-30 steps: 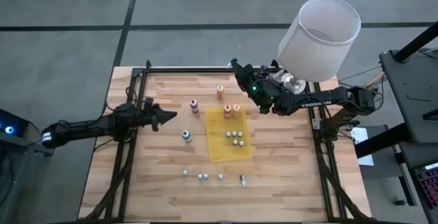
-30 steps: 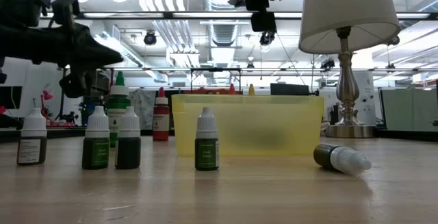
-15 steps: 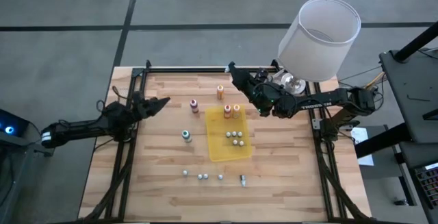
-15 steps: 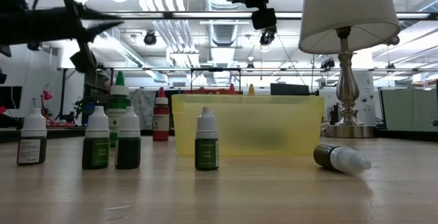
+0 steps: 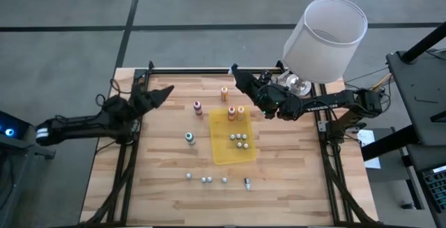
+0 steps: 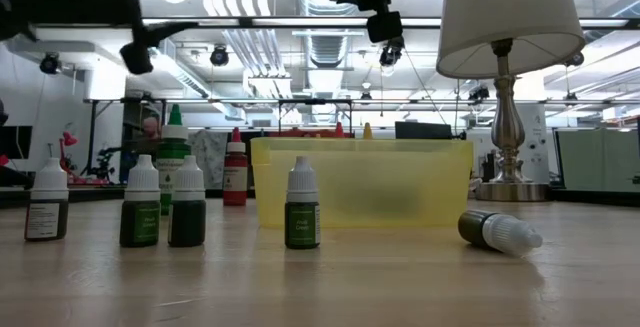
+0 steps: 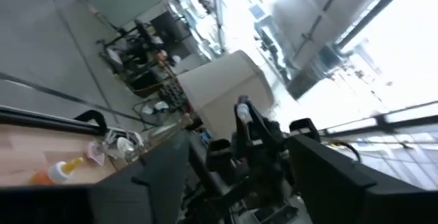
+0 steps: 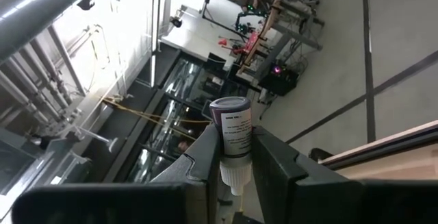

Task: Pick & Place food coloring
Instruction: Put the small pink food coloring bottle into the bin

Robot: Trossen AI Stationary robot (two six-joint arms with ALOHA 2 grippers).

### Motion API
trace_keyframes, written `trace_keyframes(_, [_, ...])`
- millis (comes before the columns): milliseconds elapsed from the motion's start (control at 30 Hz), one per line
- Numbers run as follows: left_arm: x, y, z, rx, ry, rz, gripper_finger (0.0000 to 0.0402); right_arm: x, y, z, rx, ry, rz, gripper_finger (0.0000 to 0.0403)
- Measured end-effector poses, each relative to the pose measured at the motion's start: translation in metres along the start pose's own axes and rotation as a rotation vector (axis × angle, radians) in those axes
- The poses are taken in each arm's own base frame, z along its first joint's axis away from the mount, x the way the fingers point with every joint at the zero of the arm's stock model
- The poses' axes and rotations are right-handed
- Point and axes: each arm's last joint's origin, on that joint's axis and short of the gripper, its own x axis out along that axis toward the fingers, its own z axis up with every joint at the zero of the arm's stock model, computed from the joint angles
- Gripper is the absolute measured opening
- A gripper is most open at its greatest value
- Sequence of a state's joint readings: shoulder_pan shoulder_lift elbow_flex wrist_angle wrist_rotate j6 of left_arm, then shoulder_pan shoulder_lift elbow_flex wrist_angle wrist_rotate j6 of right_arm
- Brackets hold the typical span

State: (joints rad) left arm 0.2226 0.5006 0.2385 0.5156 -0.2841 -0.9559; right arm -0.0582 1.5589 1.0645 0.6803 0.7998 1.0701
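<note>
Gripping a food coloring bottle [image 8: 231, 138]

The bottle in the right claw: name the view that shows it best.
The right wrist view: the bottle sits pinched between the right claw's fingers, label readable, cap end pointing down in the picture. The high view shows only that claw above the table's far edge, the bottle indistinct. The low view barely shows it.

A: Where's the food coloring?
B: I see small bottles [image 5: 189, 138] upright on the wood, more inside the yellow bin [image 5: 221, 148], one on its side [image 6: 499, 231]. Right gripper [image 8: 236, 161] pinches one bottle [image 8: 231, 138], cap down.
</note>
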Motion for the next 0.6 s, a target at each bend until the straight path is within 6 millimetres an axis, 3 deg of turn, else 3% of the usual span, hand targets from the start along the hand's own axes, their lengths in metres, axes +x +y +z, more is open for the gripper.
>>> trace_keyframes(200, [0.037, -0.025, 0.004, 0.019, 0.019, 0.032, 0.0246, 0.001, 0.002, 0.001, -0.019, -0.003, 0.005, 0.0059])
trace_keyframes(433, [0.095, -0.062, 0.008, 0.137, 0.05, -0.004, 0.0247, 0.001, 0.006, 0.002, -0.02, -0.008, 0.013, 0.0059])
trace_keyframes(600, [0.127, -0.059, -0.002, 0.1, 0.067, 0.047, 0.0247, 0.003, 0.013, 0.004, -0.024, -0.017, 0.027, 0.0059])
